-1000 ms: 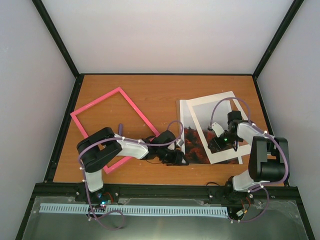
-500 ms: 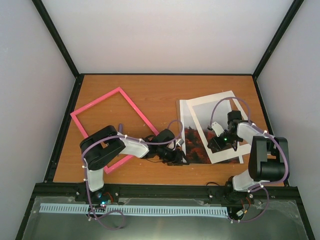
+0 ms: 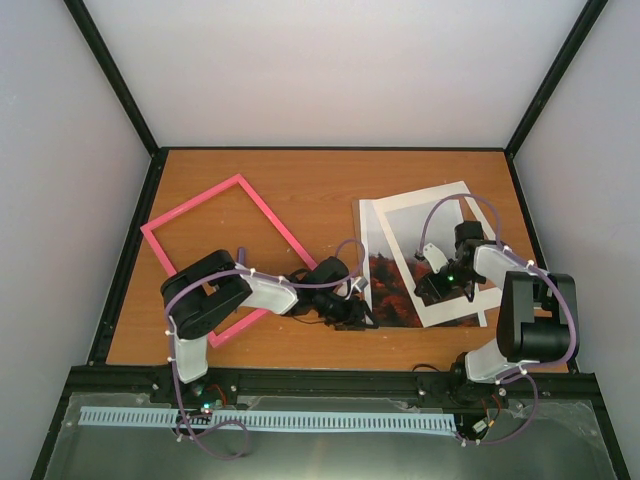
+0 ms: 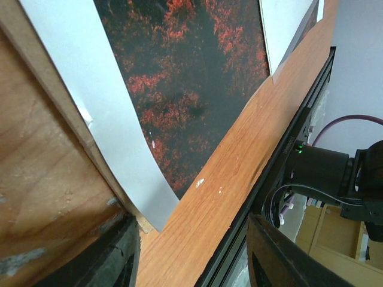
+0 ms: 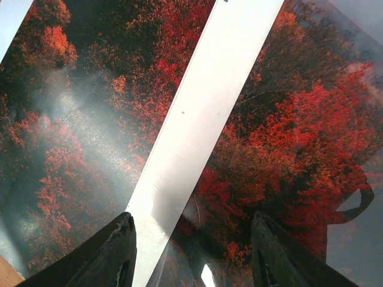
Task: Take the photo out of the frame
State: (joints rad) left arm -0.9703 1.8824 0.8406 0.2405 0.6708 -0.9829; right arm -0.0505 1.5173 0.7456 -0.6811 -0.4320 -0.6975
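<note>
photo (image 3: 385, 285) is already out of the frame (image 3: 270, 214) as far as i can tell. it's lying flat on the table (image 3: 330, 180) right of the middle and close to the near edge. the pink frame sits empty, well apart toward the left edge. a white mat (image 5: 197, 119) lies crooked over the right part of the photo.

left fingers (image 4: 188, 239) are spread apart with nothing clamped. they're low at the photo's near left corner, and only bare table and that corner show in the gap. there's a brown board (image 4: 48, 197) right by one finger, can't tell if it touches. right fingers (image 5: 191, 239) are spread too, holding nothing, over the mat strip and the red trees.

stuff i'd worry about:
- the left closing on that corner could crease or curl the paper, since it lies flat against the table
- it could also pinch the board along with the print
- if the right pushes down and moves, the mat could drag the photo with it, or scuff it
- the photo is near the near edge, so a sideways nudge might slide it off
</note>
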